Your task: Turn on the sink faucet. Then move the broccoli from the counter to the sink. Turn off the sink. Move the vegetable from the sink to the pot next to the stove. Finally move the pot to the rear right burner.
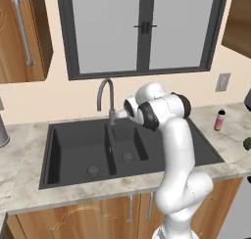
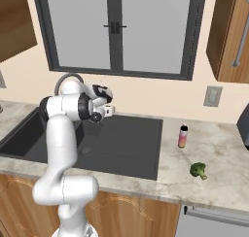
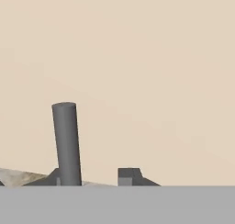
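The dark gooseneck sink faucet (image 1: 105, 93) rises behind the charcoal sink (image 1: 73, 145). My gripper (image 1: 117, 116) is at the faucet's base, on its right side. In the hand view the upright grey lever handle (image 3: 66, 142) stands between my fingertips (image 3: 130, 176), close to the left one, with a gap to the right one. The jaws stand a little apart, so the gripper (image 3: 92, 181) is open. The broccoli (image 2: 198, 170) lies on the counter (image 2: 219, 182) right of the sink (image 2: 126, 143). The pot and the stove are out of view.
A pink bottle (image 2: 183, 136) stands on the counter between the sink and the broccoli. A steel canister (image 1: 2, 132) sits at the far left of the counter. A window is behind the faucet, with wooden wall cabinets to either side.
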